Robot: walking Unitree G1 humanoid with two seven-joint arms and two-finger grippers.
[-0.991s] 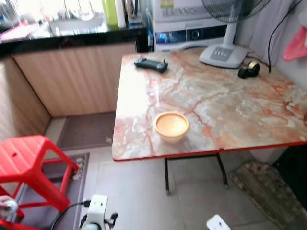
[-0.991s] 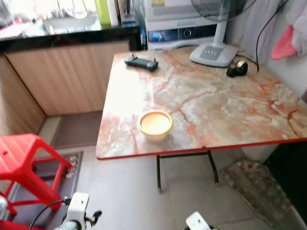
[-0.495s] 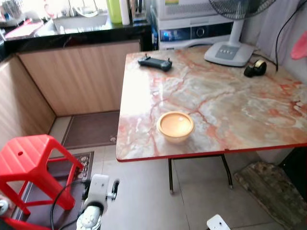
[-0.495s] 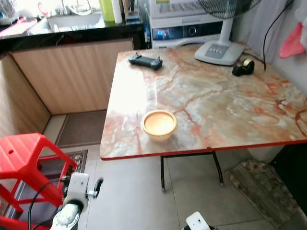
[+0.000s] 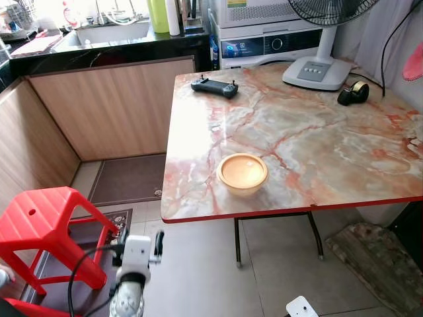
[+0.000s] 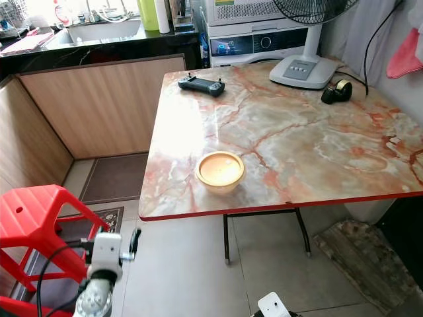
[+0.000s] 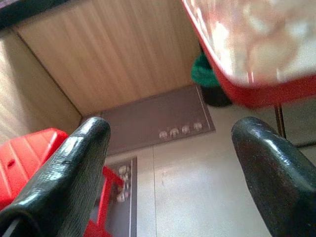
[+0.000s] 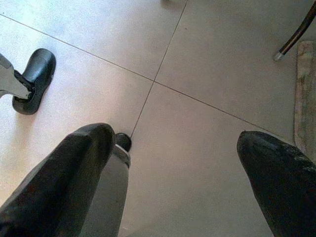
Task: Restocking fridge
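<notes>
The bowl [image 5: 242, 174] sits near the bench's [image 5: 344, 152] red edge. Both grippers, left [image 7: 170, 173] and right [image 8: 173, 182], hang over the floor [image 8: 207, 59], jaws apart.

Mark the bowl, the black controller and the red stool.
bowl [image 5: 242, 173], left eye view, middle of its yellow inside.
black controller [image 5: 214, 86], left eye view, centre of its body, at the table's far corner.
red stool [image 5: 41, 213], left eye view, middle of the seat top.
</notes>
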